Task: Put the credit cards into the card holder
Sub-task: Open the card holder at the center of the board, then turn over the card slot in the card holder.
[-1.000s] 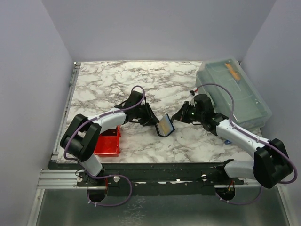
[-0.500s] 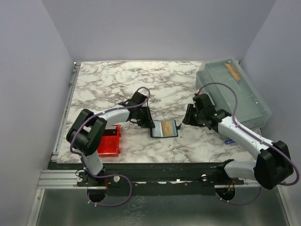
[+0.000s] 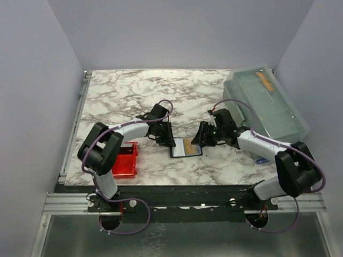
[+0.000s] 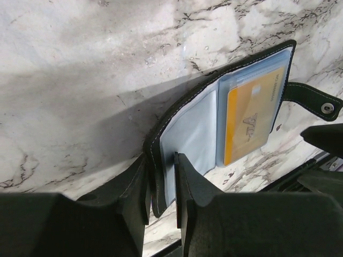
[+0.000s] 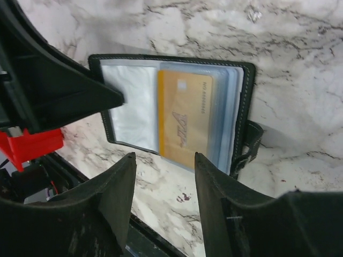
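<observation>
Card holder (image 3: 186,148) open flat, yellow card (image 5: 185,118) sleeved, poss. others

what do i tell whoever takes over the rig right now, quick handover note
Left gripper: part open around the card holder's left cover edge; holder lies open.
Right gripper: open, empty, poised over the holder.
Done: yellow card sits in a sleeve on the right half.
Left: a blue sliver by the right arm looks like another card; other cards not in view.
</observation>
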`<state>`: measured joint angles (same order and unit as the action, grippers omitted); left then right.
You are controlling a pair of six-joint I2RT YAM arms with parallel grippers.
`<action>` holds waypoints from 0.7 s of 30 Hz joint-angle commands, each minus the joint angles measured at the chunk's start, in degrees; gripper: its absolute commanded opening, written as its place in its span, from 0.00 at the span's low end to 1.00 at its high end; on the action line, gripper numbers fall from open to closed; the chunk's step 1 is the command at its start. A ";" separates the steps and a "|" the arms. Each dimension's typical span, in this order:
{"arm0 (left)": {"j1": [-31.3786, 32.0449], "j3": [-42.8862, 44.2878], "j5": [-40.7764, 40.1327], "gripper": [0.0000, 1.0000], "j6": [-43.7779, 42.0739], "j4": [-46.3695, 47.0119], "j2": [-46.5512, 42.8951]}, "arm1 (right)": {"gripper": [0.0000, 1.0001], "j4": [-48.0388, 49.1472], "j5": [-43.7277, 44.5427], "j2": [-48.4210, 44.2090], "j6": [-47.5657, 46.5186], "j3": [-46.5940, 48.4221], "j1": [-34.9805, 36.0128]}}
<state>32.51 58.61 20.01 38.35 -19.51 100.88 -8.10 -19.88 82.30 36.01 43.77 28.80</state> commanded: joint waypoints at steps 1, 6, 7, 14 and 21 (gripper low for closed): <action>0.43 1.16 -0.41 0.28 -1.27 -1.26 0.85 | 0.51 1.73 1.30 0.99 0.06 -1.76 0.03; 0.53 1.58 -0.03 0.28 -1.35 -1.15 1.57 | 0.51 3.94 0.15 3.40 0.30 -3.42 -0.02; 0.58 1.67 0.02 0.28 -1.35 -1.07 1.67 | 0.51 4.68 -0.12 3.78 0.48 -3.84 0.00; 0.62 1.62 0.20 0.28 -1.17 -0.90 1.86 | 0.51 6.54 -0.89 6.60 0.29 -3.56 -0.05; 0.79 1.77 0.37 0.28 -0.84 -0.71 2.37 | 0.42 10.42 -5.93 6.44 1.87 -4.01 0.08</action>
<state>32.71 59.24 20.05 38.02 -19.62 102.26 -2.20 -21.30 88.62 36.42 40.49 28.77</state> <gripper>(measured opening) 0.279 0.451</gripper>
